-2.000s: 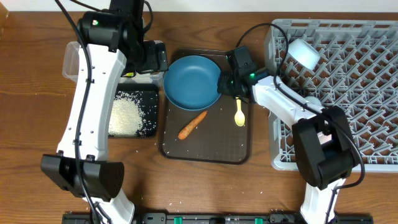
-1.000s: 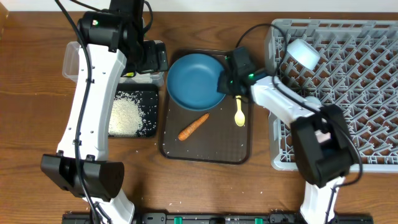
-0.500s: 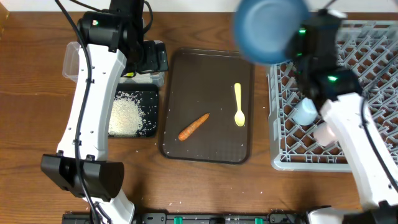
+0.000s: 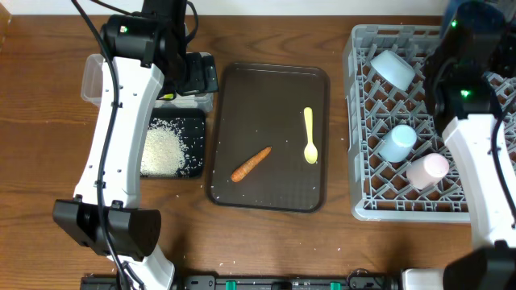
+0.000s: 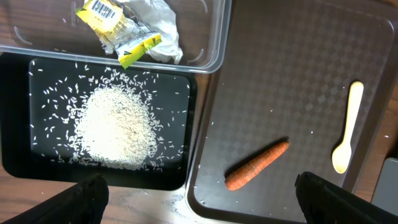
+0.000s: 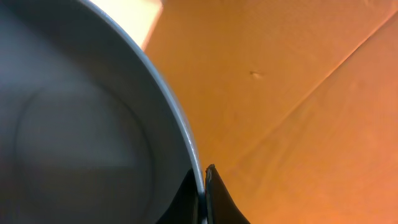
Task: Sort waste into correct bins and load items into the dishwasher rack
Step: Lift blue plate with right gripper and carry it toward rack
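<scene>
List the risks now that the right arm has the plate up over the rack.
1. The right gripper pinches the dark blue plate only at its thin rim, so the plate could swing or slip on the way down.
2. The dishwasher rack already holds a bowl, a light blue cup and a pink cup. A plate lowered off-line may strike them or jam on the pegs.

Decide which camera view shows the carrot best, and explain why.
The left wrist view: the carrot lies large and whole on the brown tray. Overhead shows the carrot whole too, but smaller. The right wrist view misses it, showing the plate instead.
</scene>
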You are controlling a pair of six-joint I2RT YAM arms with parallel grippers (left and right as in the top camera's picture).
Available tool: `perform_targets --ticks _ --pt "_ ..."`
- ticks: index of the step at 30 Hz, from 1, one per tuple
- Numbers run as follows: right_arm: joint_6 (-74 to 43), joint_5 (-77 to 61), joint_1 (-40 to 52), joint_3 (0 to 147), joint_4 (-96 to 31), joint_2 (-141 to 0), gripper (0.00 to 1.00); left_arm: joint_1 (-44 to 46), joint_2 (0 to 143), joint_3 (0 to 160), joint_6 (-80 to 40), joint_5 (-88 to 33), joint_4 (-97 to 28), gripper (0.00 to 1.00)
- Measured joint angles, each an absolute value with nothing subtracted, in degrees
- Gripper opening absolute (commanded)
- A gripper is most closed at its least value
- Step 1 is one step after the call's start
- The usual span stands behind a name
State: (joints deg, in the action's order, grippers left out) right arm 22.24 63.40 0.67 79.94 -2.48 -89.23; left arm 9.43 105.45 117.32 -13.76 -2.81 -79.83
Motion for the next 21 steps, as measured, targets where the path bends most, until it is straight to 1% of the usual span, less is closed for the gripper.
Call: perform_targets --ticks 2,8,13,21 --pt "27.2 64.1 -1.04 79.94 -1.69 -91.35 0.01 9.43 105.45 117.32 -13.76 -2.81 -79.83 0.98" --pt "36.58 64.6 -5.32 79.92 2.79 -97.95 0.01 9.43 105.45 117.32 -13.76 -2.81 -79.83 0.98" --pt "40.18 64.45 -8.49 79.92 7.2 -101.71 0.01 9.43 105.45 117.32 -13.76 -2.81 -79.83 0.99" --pt "44.73 60.73 -9.85 79.92 7.64 -104.53 0.01 9.43 105.45 117.32 -13.76 -2.81 -79.83 0.99"
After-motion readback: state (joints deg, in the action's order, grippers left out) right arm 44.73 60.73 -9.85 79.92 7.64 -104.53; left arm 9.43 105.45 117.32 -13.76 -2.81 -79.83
